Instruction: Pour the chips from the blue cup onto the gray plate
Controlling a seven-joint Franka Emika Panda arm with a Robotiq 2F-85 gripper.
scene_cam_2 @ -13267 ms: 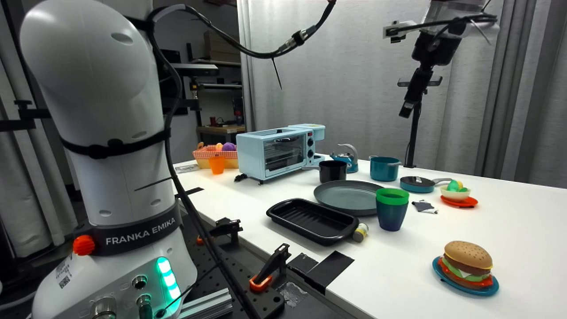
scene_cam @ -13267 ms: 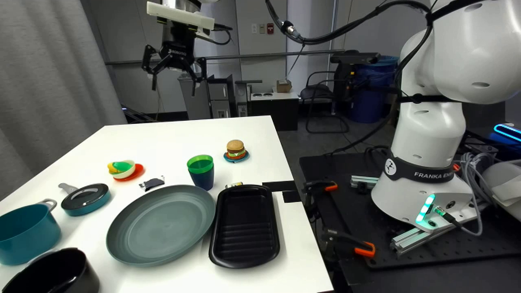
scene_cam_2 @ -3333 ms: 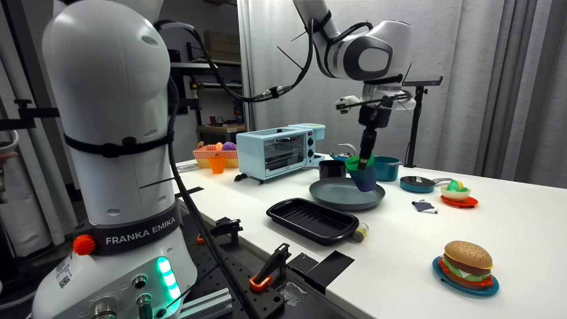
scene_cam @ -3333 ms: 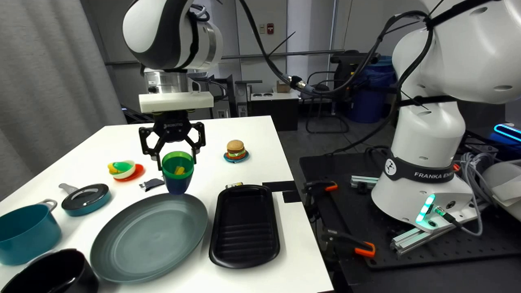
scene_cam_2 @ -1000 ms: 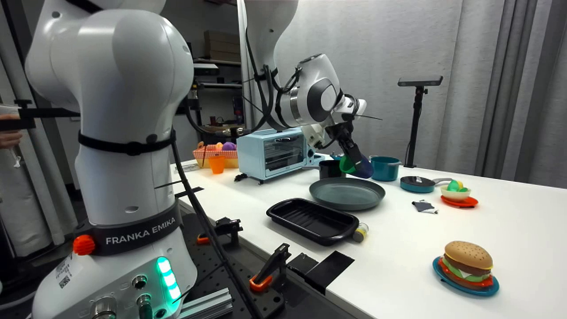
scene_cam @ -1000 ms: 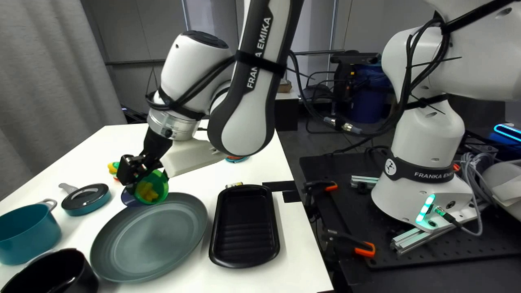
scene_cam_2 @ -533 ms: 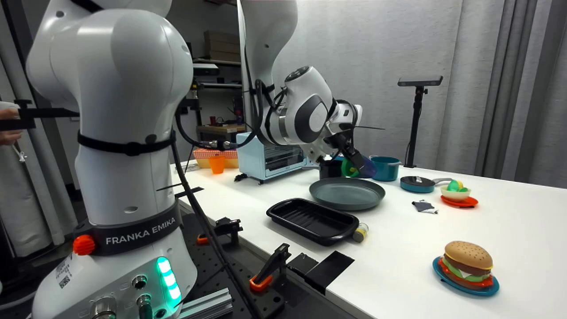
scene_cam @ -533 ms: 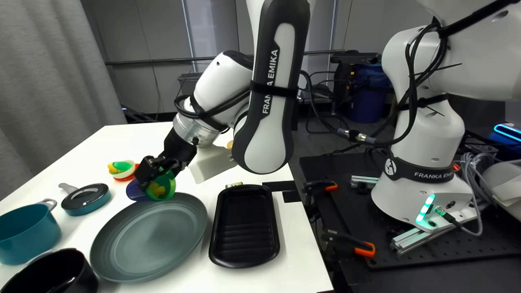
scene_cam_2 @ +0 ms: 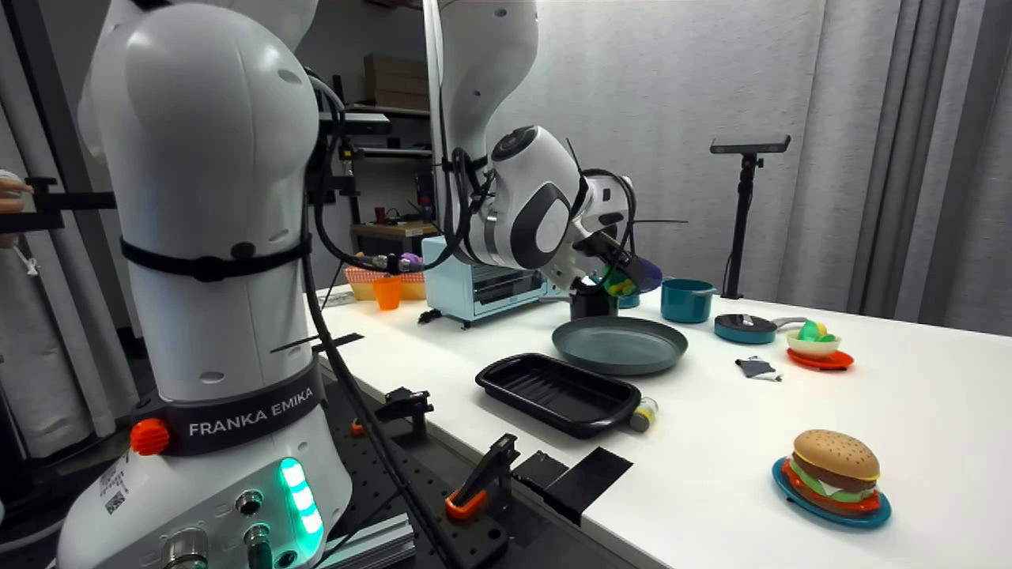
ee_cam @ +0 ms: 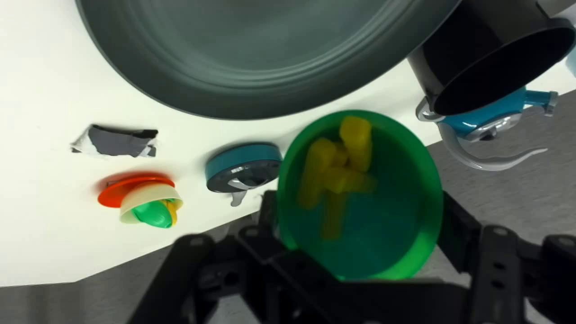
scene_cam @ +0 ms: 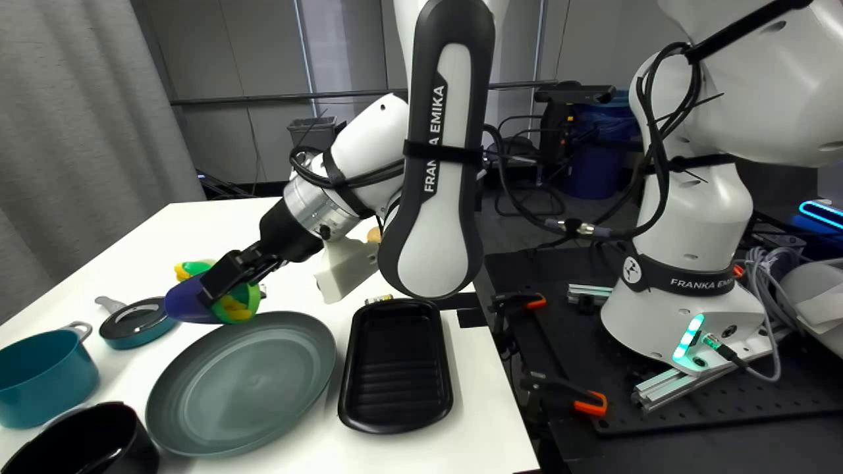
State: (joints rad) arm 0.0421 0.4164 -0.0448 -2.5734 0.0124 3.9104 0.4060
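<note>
The gripper (ee_cam: 360, 213), closed against both sides of a green-and-blue cup (ee_cam: 387, 209), holds it tipped sideways, raised near the gray plate (scene_cam: 244, 382); several yellow chips (ee_cam: 339, 179) lie inside the cup.

One gray plate (scene_cam: 244, 388), one black tray (scene_cam: 395, 355), two pots (scene_cam_2: 685, 306), one pan (scene_cam: 138, 322), one kettle (ee_cam: 477, 121), one oven (scene_cam_2: 445, 280), one burger (scene_cam_2: 834, 466), one orange cup (scene_cam_2: 387, 293), one green cup (ee_cam: 420, 198) and at least four yellow chips (ee_cam: 317, 168).

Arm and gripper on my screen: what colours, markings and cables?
The arm is rounded and white with dark grey trim, white FRANKA EMIKA lettering, black straps and black cables. A silvery collar precedes the black gripper, which has jointed linkages.
</note>
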